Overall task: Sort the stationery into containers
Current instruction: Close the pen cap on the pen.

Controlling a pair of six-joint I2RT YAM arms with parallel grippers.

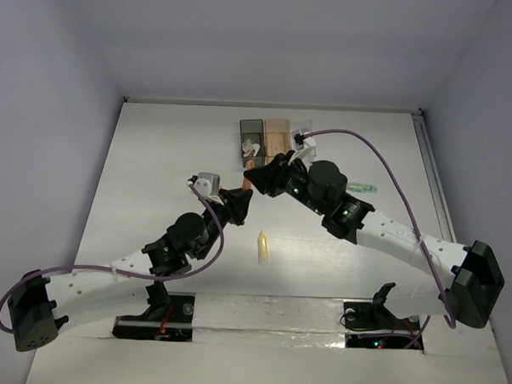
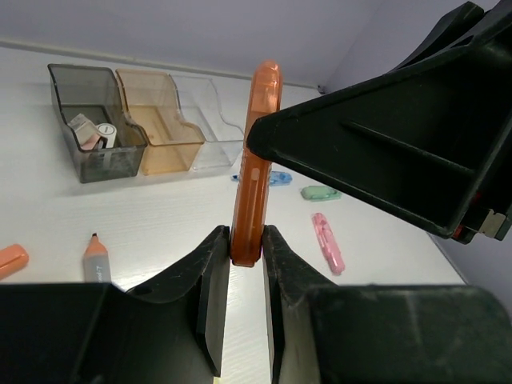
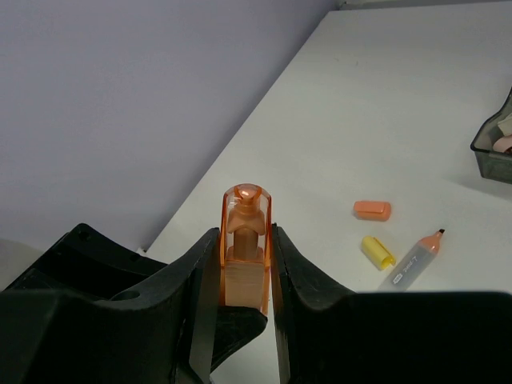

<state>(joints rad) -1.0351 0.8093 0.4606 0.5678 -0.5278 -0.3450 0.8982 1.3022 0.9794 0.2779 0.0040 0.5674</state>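
Held item: an orange marker (image 2: 258,136) is gripped by both grippers at once, lifted off the desk (image 1: 154,196) above its middle, on the near side of the bins; its clear orange cap is on.
Left fingers: the left gripper (image 2: 246,244) is clamped on the marker's lower end, with one pad pressed to each side.
Right fingers: the right gripper (image 3: 246,256) is closed on the capped end of the same marker, whose cap tip is seen poking past the fingertips.
Bins: a grey bin (image 1: 252,136), an orange bin (image 1: 277,135) and a clear bin (image 2: 210,120) are joined in a row near the far edge, about midway along it.
Grey bin contents: a few small pink and white pieces are seen inside.
Loose on the desk: a yellow marker (image 1: 262,247) is left near the middle, toward the near edge. A mint green marker (image 1: 362,188) is toward the right edge, with a blue marker (image 2: 276,178) and a pink marker (image 2: 328,242) near it. An uncapped grey marker (image 3: 416,260) is beside an orange cap (image 3: 372,210).
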